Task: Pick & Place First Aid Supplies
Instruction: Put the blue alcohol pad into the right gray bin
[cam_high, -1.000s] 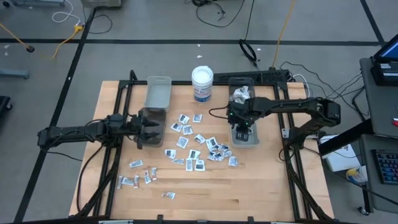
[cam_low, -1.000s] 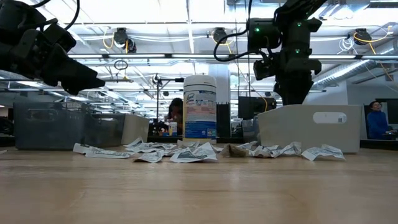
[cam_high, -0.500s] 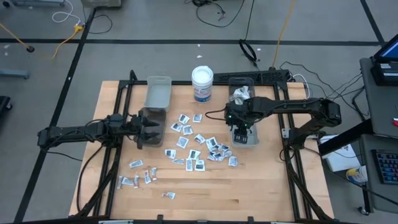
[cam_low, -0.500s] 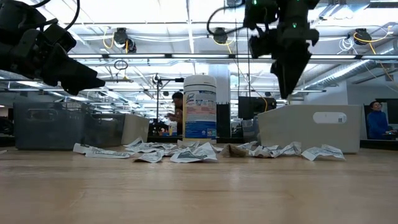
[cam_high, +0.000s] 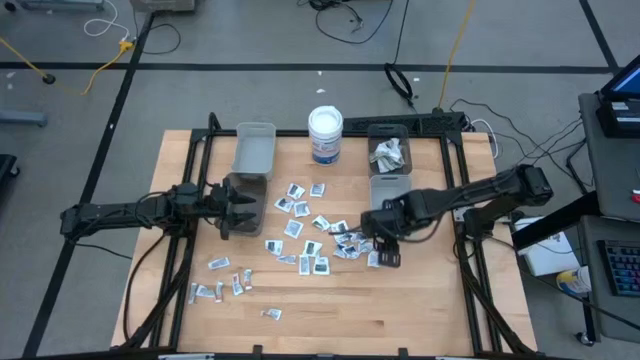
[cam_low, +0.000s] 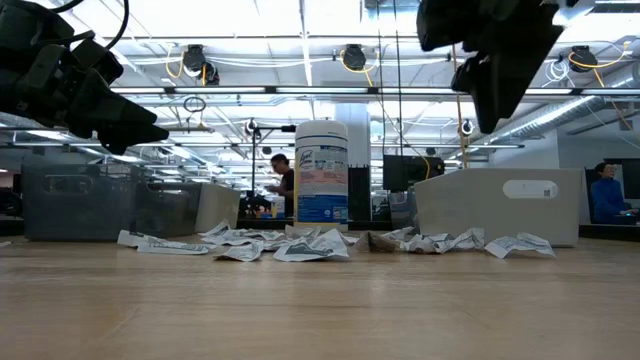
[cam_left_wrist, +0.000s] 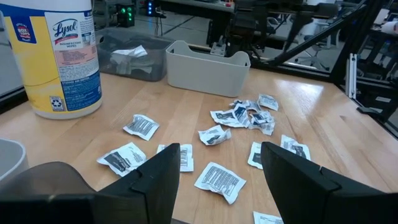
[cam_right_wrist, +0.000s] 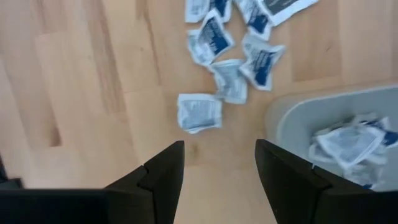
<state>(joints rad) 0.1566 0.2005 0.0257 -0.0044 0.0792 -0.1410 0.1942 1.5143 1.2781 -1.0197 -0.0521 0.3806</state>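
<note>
Small white first aid packets (cam_high: 312, 232) lie scattered flat on the wooden table, with a second group (cam_high: 222, 282) nearer the left front. My right gripper (cam_high: 384, 243) hangs open above the right end of the cluster. In the right wrist view the right gripper (cam_right_wrist: 219, 149) points down, with one packet (cam_right_wrist: 199, 112) lying just beyond its fingertips. More packets (cam_right_wrist: 349, 144) lie inside the grey bin (cam_high: 391, 188). My left gripper (cam_high: 236, 206) waits open over a dark bin (cam_high: 244, 186); past the left gripper (cam_left_wrist: 219, 152) the packets (cam_left_wrist: 217, 134) show on the table.
A white round tub (cam_high: 325, 133) stands at the far middle of the table. A grey bin (cam_high: 254, 147) sits at the far left, and a clear bin (cam_high: 388, 151) with packets at the far right. Bare wood lies along the near edge. People show in the room beyond.
My right gripper has risen out of the grey bin on the right and swung toward the table's near edge, coming to hang over the packets beside that bin. The packets on the table have not moved.
</note>
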